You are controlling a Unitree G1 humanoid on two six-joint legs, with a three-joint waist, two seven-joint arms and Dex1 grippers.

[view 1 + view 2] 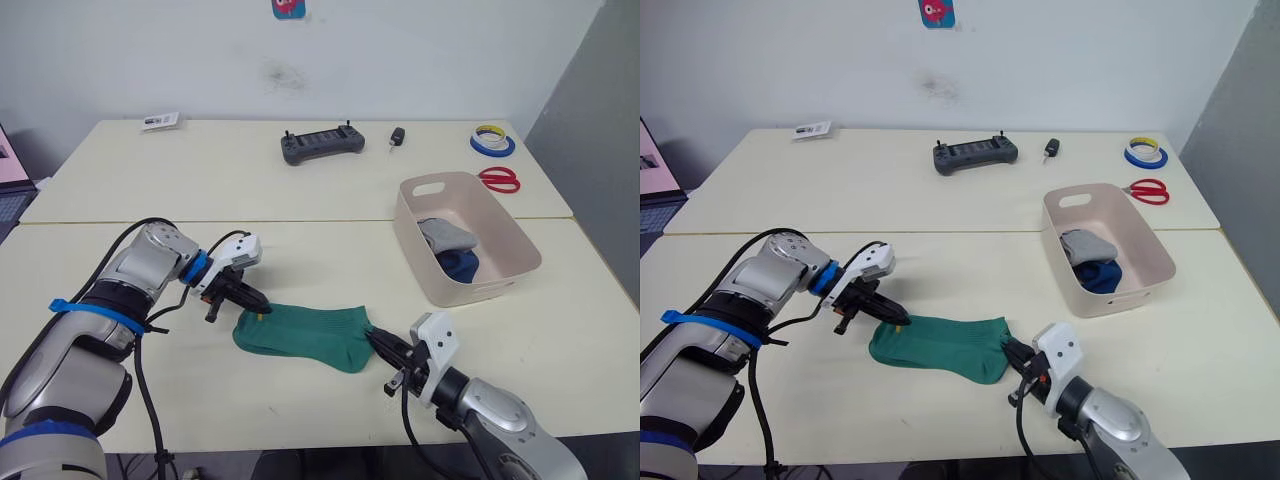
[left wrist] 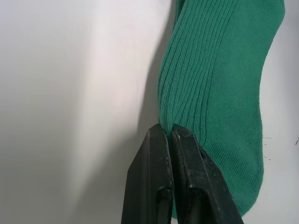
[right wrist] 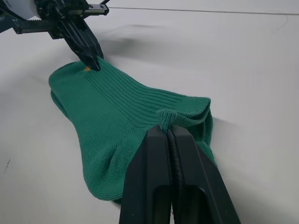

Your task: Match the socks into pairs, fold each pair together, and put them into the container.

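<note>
Both grippers' closed jaws pinching green socks (image 1: 310,336).

White wall (image 1: 200,60); 2 cream tables (image 1: 250,180) pushed together.

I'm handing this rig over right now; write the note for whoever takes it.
Left gripper: shut on one end of the green socks.
Right gripper: shut on the other end.
The green socks lie stacked flat on the table, near the front edge.
Done: a grey pair and a dark blue pair sit in the container.
Left: fold the green pair and put it in.
</note>
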